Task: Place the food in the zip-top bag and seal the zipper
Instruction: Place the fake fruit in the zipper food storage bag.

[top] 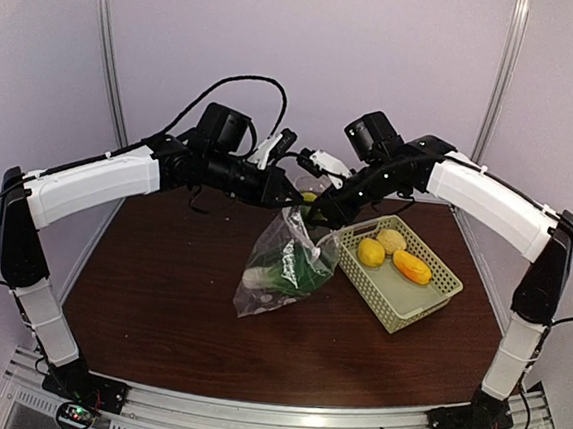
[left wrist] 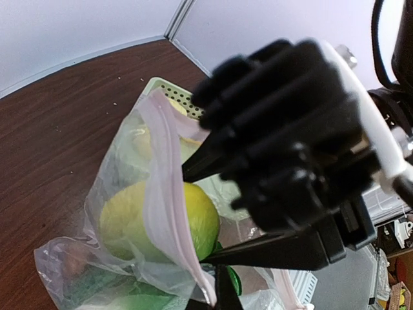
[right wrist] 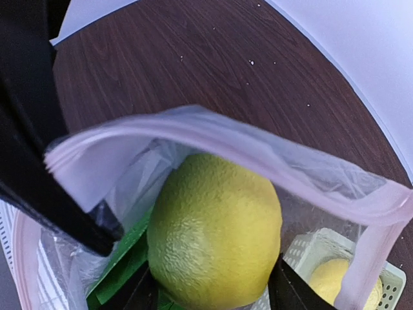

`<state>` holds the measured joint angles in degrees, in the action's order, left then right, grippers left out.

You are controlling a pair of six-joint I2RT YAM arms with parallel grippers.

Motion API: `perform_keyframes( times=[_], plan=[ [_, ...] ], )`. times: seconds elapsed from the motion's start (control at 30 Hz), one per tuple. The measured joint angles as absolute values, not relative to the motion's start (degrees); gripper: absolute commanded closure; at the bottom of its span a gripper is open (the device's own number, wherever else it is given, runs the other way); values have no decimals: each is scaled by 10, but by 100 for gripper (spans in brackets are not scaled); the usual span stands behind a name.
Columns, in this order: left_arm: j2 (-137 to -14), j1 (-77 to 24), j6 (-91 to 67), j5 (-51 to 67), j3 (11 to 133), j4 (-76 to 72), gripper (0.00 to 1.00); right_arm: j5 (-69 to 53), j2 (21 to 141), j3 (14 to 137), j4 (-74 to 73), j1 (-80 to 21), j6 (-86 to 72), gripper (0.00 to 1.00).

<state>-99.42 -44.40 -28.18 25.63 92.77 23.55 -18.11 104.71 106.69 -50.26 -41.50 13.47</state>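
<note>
The clear zip-top bag (top: 282, 269) hangs over the brown table with its mouth up, a green leafy vegetable (top: 292, 265) inside. My left gripper (top: 289, 203) is shut on the bag's pale zipper strip (left wrist: 164, 168) and holds the mouth up. In the mouth is a yellow-green lemon (right wrist: 216, 232), with my right gripper (right wrist: 213, 297) around it, a black finger against each side. The left wrist view shows the same lemon (left wrist: 200, 223) just behind the zipper strip, partly through the plastic. No slider tab is in view.
To the right of the bag lies a pale green lattice basket (top: 398, 320) holding a yellow lemon (top: 371, 252), a pale potato (top: 392, 241) and an orange-yellow mango-like fruit (top: 411, 267). Both arms meet above the bag. White walls close in the back and sides.
</note>
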Motion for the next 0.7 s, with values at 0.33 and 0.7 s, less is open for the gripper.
perform_keyframes(
  times=[0.33, 0.7],
  plan=[
    [-990, -444, -280, 229, 908, 222, 100, -208, 950, 1053, -512, -416, 140, 31],
    [-946, -441, -209, 121, 897, 255, 100, -215, 772, 894, -470, -229, 189, 44]
  ],
)
